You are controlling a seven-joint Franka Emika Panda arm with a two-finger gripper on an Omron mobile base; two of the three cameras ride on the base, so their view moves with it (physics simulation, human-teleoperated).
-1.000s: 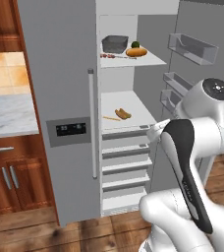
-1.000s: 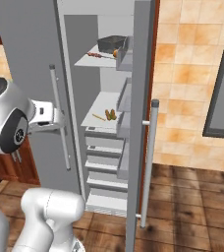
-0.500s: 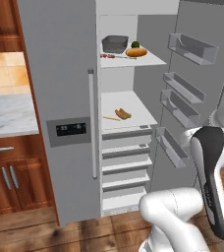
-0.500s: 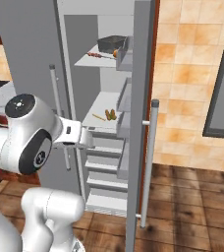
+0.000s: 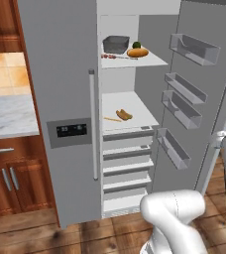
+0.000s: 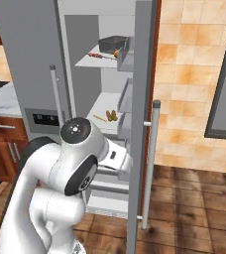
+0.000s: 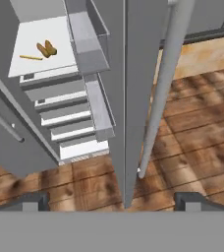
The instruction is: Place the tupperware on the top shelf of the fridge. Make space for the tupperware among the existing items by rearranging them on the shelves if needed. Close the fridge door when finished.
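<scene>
Nearest the hand camera, gripper (image 7: 111,202) spread wide, holding nothing, in front of the thin edge of the open fridge door (image 7: 129,98) – bar handle (image 7: 164,83) just beside. Farther in, sausages (image 5: 124,115) and a thin stick (image 5: 112,119) on the lower white shelf (image 5: 135,106), above the drawer fronts (image 5: 127,163). Farthest up, on the top shelf (image 5: 154,60) – tub (image 5: 116,44) at the back, skewer (image 5: 116,57) in front, orange food (image 5: 138,51) and green fruit (image 5: 136,44) beside.
</scene>
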